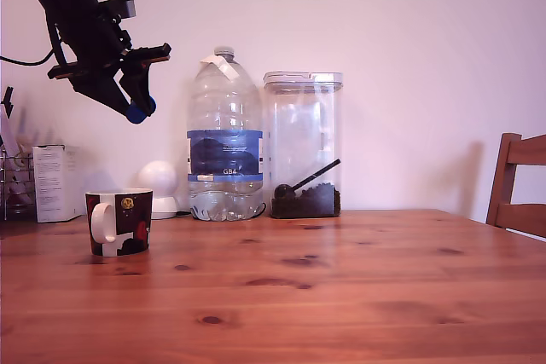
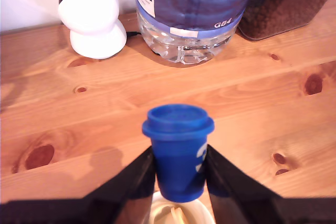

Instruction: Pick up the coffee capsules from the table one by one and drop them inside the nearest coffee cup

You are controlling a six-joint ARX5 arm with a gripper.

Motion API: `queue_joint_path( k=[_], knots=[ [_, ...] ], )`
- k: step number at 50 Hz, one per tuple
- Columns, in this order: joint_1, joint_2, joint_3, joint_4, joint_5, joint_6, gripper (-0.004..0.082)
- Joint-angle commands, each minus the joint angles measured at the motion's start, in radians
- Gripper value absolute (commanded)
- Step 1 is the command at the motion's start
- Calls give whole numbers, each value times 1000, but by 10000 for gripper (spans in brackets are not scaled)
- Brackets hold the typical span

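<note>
Pinching blue capsule (image 2: 180, 150) — gripper (image 2: 178, 169) jaws tight against its sides.

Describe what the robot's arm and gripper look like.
The arm is black and blocky, with a small grey box mounted near its top and a black cable trailing off the exterior view's left. The gripper has thin orange trim near its base and two flat, dark, tapering jaws.

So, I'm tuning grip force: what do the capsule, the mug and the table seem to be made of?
The blue capsule, clamped in the gripper, looks like matte moulded plastic, with a flanged rim. The mug seems to be glazed ceramic, judging by its glossy printed wall and thick white handle. The table is knotty reddish wood, probably varnished, given its soft sheen.
</note>
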Motion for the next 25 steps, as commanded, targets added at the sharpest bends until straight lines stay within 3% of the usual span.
queue_joint_path(
  k=[1,25],
  knots=[
    [-18,-11,-27,27,0,11,178],
    [-25,-13,-37,52,-13,36,178]
  ],
)
